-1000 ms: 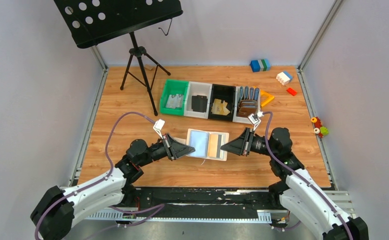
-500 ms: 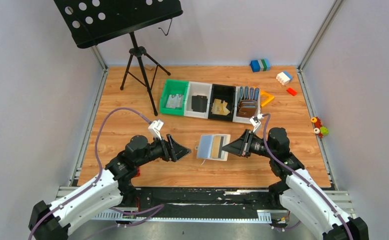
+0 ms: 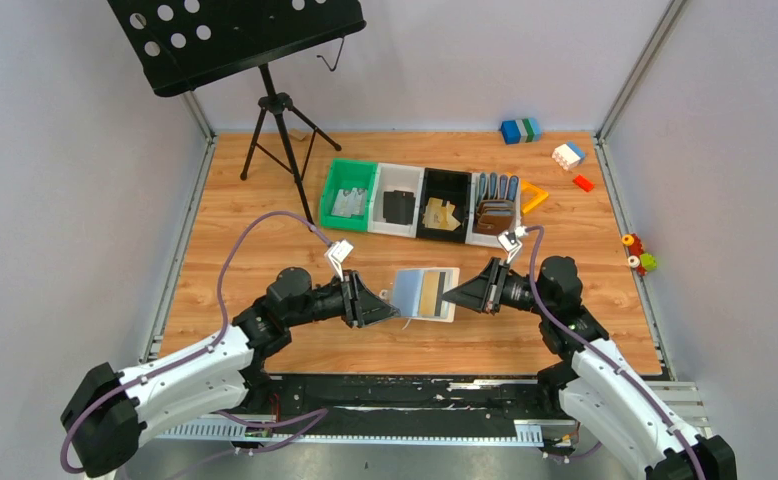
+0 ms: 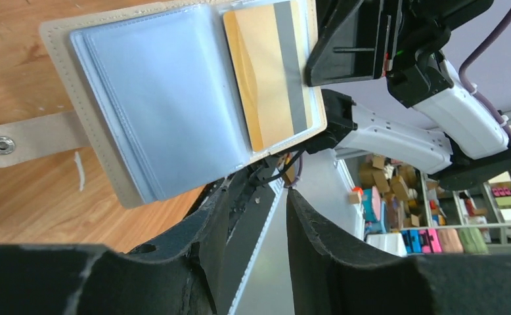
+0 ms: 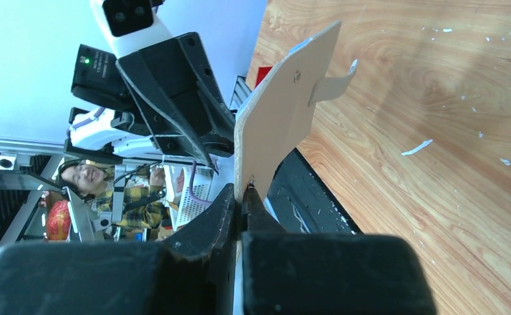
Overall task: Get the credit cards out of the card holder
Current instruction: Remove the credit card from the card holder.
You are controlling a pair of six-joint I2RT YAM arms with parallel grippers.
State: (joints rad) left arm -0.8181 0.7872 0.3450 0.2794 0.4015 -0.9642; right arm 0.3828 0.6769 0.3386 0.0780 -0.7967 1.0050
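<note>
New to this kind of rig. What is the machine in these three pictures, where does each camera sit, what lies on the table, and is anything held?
Two robot arms are bolted at the near edge of a wooden table, each ending in a two-finger gripper. The wide picture looks down from above and behind them. The other two come from cameras on the wrists, so each shows its own gripper up close. The right gripper is shut on one edge of the card holder, holding it open and tilted up. A gold card sits in a clear pocket. The left gripper is open beside it, holding nothing. Farther back stand a row of small bins, a music stand and toy bricks.
</note>
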